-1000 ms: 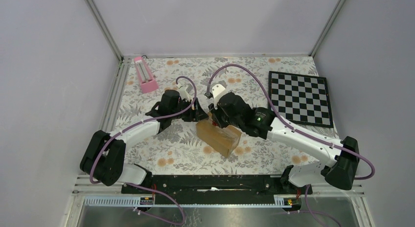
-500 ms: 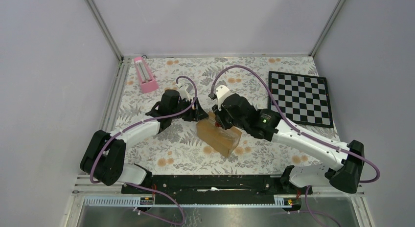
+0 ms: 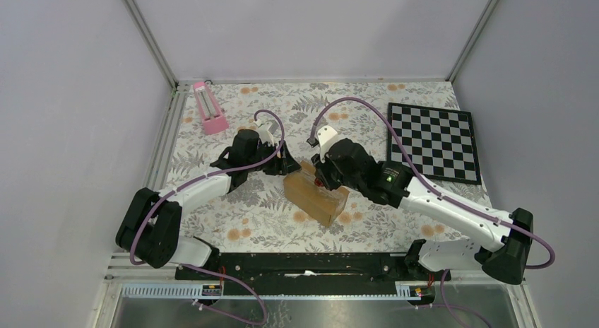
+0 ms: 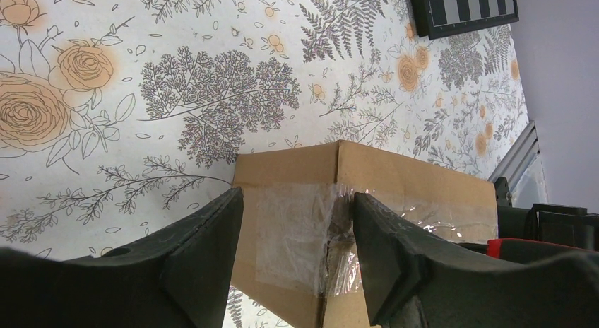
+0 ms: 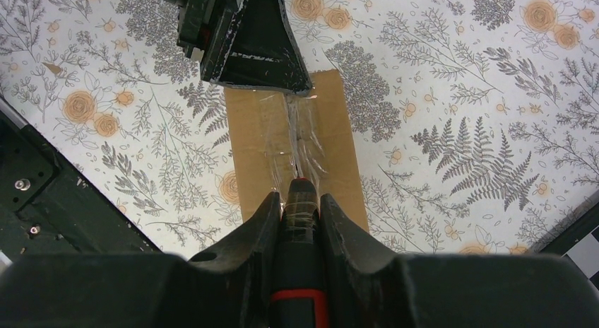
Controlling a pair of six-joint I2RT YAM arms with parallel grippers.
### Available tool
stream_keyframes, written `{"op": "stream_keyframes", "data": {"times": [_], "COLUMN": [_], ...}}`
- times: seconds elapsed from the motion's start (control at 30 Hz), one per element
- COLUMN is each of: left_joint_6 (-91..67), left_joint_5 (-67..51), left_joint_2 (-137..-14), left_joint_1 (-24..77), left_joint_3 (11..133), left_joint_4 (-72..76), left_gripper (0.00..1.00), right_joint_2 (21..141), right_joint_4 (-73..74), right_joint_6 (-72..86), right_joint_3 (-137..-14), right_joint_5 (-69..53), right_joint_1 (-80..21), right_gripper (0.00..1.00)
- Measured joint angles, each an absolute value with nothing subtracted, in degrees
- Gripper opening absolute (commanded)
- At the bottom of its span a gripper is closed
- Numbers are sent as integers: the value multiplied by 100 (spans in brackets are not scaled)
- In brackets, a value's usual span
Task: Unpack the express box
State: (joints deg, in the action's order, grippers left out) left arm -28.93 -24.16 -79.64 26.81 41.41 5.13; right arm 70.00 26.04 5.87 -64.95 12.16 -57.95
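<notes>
both grippers crowd box centre, chessboard far right

Lying flat at the far right of the floral tablecloth: a black-and-white chessboard. Standing near the far left corner, well apart from the board: a pink metronome-like object. Enclosing the table: plain grey walls.
</notes>
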Motion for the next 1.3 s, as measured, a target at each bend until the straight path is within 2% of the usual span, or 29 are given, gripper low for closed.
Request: {"op": "stream_keyframes", "data": {"times": [1.3], "left_joint_6": [-2961], "left_joint_5": [-2355], "left_joint_2": [-8114], "left_joint_1": [2696], "left_joint_3": [4180], "left_joint_4": [740], "left_gripper": [61], "right_joint_2": [6469], "right_joint_4": [2869], "right_joint_6": [714], "right_joint_3": [-6187], "right_joint_5": [1186], "right_joint_1": [-5774], "right_gripper": [0]}}
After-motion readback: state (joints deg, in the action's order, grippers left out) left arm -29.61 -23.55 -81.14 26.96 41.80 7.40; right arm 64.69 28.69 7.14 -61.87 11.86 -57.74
